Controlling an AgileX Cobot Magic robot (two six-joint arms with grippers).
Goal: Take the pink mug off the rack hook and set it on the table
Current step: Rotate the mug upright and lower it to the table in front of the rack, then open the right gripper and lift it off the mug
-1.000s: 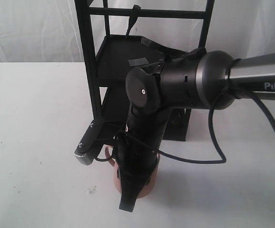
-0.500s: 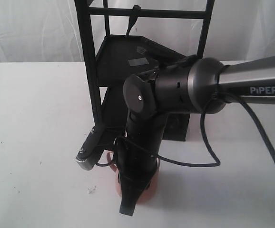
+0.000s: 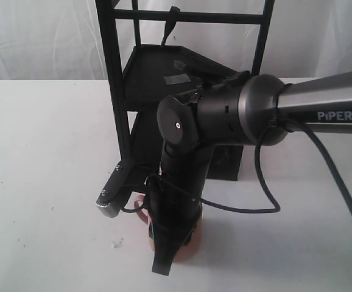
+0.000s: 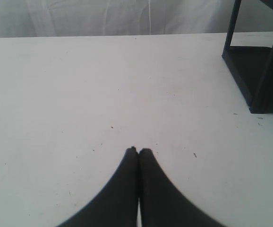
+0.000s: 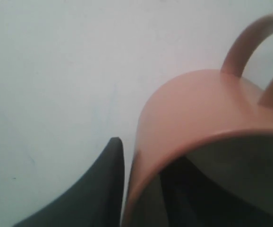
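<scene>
My right gripper (image 3: pixel 164 258) points down in front of the rack and is part open around the pink mug's wall. One finger (image 5: pixel 109 179) lies outside the mug's wall, the other is inside the pink mug. The mug (image 5: pixel 198 109) is upright, its loop handle (image 5: pixel 250 42) away from the fingers, just over or on the white table (image 3: pixel 42 152); contact is hidden. The rack hook (image 3: pixel 170 24) hangs bare from the top crossbar. My left gripper (image 4: pixel 138 150) is shut on nothing, high over the table (image 4: pixel 80 94).
The tall black rack (image 3: pixel 112 91) with its two shelves stands right behind the right arm. Its base corner (image 4: pixel 254 71) shows in the left wrist view. A black cable (image 3: pixel 267 194) loops from the right arm above the table.
The right arm has sunk a little and shifted slightly left, carrying the pink mug lower toward the table. The rack and hook have not moved.
</scene>
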